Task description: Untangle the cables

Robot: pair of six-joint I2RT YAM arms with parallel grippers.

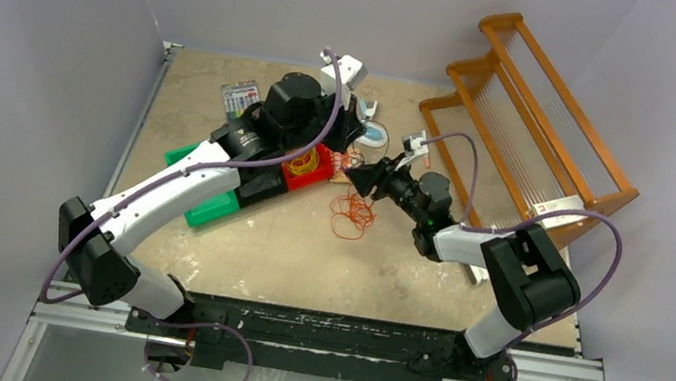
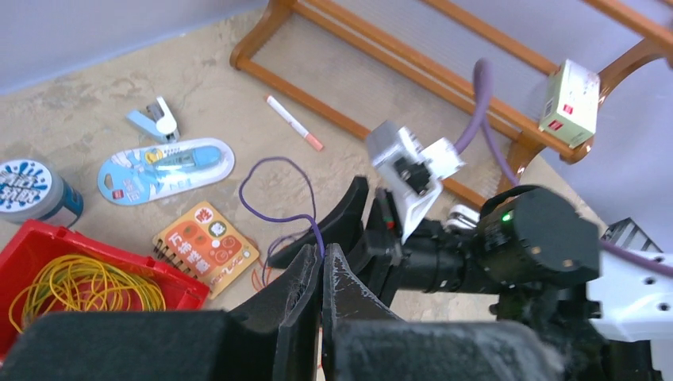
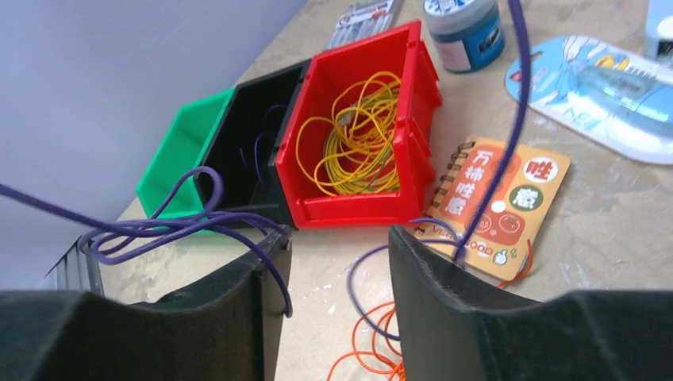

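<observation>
Coils of yellow cable (image 3: pixel 349 171) in red bin (image 3: pixel 357 210)

Yellow cables (image 3: pixel 353 135) coiled in red bin (image 3: pixel 349 210); orange cables (image 1: pixel 351 215) and purple cables (image 3: pixel 159 230) loose nearby

"VERY GOOD", it seems — on the orange notebook (image 3: pixel 496 208).

The sandy tabletop (image 1: pixel 302 266) is taken in whole from high above and behind the arm bases. A red plastic open-topped bin (image 1: pixel 309 168) is seen closely from its right in the right wrist view and from just over it in the left wrist view. The bin and the adjoining orange spiral-bound notebook (image 3: pixel 492 206) are shared.
</observation>
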